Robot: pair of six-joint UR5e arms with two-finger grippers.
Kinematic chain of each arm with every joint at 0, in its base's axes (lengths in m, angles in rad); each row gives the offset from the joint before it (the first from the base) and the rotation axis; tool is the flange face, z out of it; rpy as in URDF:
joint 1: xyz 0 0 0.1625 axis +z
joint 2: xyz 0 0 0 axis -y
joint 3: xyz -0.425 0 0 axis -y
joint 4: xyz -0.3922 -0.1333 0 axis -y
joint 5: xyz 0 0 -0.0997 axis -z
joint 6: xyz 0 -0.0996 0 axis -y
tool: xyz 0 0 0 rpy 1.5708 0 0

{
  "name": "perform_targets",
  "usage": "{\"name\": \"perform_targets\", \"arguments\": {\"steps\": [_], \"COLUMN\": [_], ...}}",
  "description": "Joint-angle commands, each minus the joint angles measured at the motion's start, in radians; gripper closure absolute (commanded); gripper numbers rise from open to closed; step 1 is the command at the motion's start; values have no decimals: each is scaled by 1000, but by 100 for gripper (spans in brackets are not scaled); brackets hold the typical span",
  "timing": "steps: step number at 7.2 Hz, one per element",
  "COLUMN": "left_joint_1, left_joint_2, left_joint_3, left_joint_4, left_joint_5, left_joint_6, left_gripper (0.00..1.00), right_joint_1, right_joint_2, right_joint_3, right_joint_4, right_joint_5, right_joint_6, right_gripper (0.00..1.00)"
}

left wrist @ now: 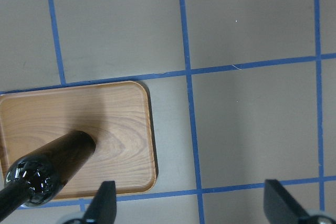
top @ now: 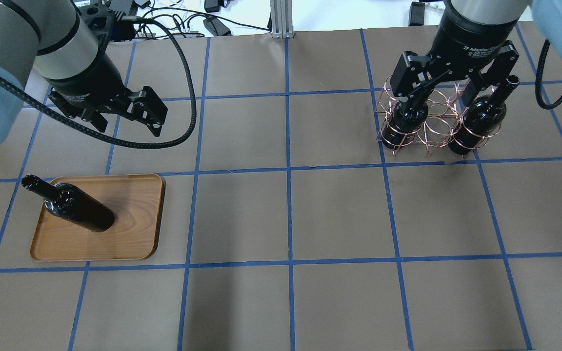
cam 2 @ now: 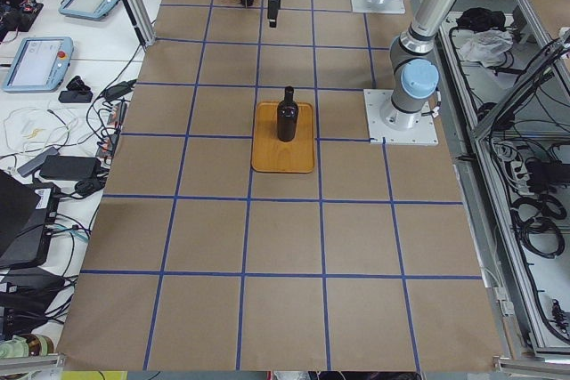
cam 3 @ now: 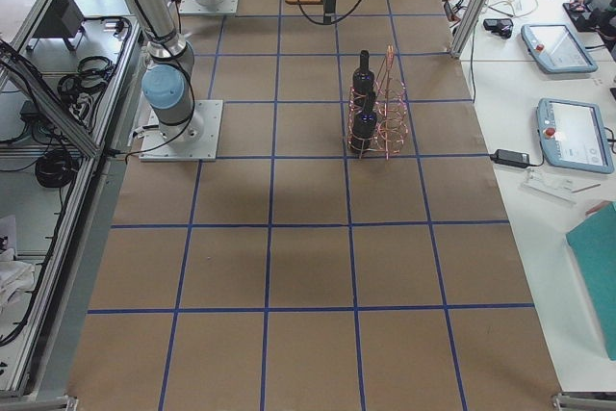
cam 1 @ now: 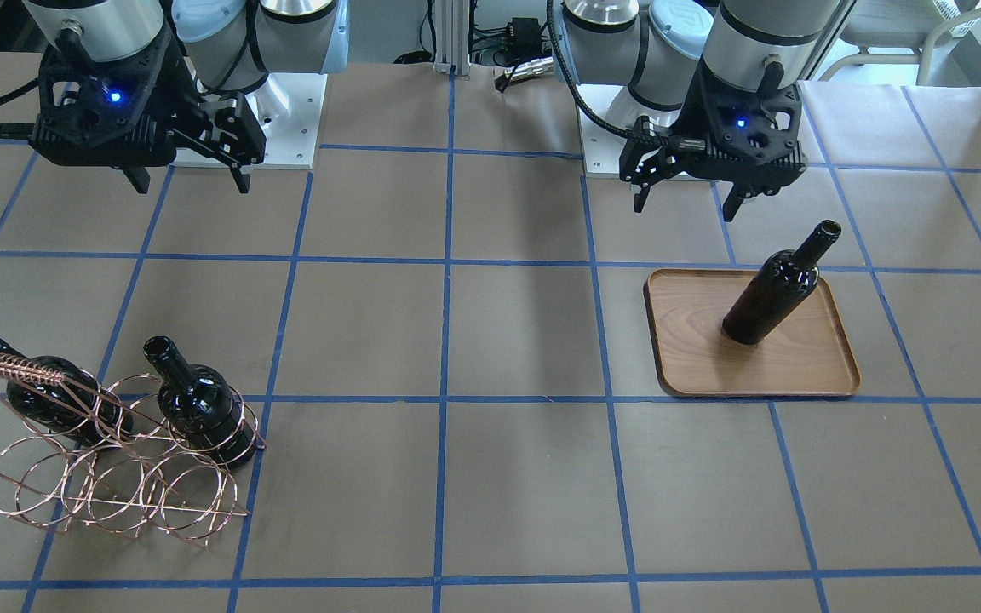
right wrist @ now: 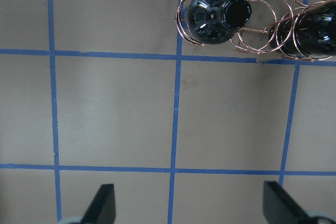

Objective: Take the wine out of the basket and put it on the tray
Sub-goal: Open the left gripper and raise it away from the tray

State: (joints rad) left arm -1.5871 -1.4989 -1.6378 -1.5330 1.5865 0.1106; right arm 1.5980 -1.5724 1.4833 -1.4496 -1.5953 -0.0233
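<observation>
On the left side of the overhead view, the left gripper [top: 127,127] hangs above the tabletop [top: 286,219], which is brown and crossed by a grid of blue tape lines. Its fingers [top: 156,127] are spread wide and released, with nothing between them. The left wrist view looks down past both fingers at bare tabletop, with the tray's corner to one side.

The tray [top: 134,234] lies flat across a blue tape line, just below the left gripper in the overhead view and apart from it. One wine bottle [top: 78,209] stands upright on the tray, base on the wood and open neck pointing up. It sits toward the tray's left half in the overhead view and no finger touches it.

The middle of the tabletop lies between the tray and the basket.

On the right, the basket [top: 432,122] stands on the tabletop with its coiled-wire handle [cam 1: 9,368] on top. Two more bottles [top: 405,119] stand upright in its rings, one at each end, with wire rings between them.

The right gripper [top: 449,92] is raised on the robot's side of the basket. Its fingers [top: 408,83] are likewise released and spread, grasping nothing. The right wrist view shows both fingers over bare tabletop, with the basket and its bottles at the far edge, apart from them.
</observation>
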Motion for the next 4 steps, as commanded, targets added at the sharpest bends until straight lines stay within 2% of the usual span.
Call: {"name": "perform_targets", "arguments": {"steps": [1, 4], "left_joint_1": [-10, -8], "left_joint_2": [17, 20], "left_joint_3": [-2, -8], "left_joint_4": [-22, -27], "left_joint_5": [-39, -37], "left_joint_6": [0, -2], "left_gripper": [0, 0], "right_joint_1": [0, 0], "right_joint_2": [0, 0], "right_joint_3": [0, 0], "right_joint_4": [-2, -2], "right_joint_5": [0, 0], "right_joint_6": [0, -1], "right_gripper": [1, 1]}}
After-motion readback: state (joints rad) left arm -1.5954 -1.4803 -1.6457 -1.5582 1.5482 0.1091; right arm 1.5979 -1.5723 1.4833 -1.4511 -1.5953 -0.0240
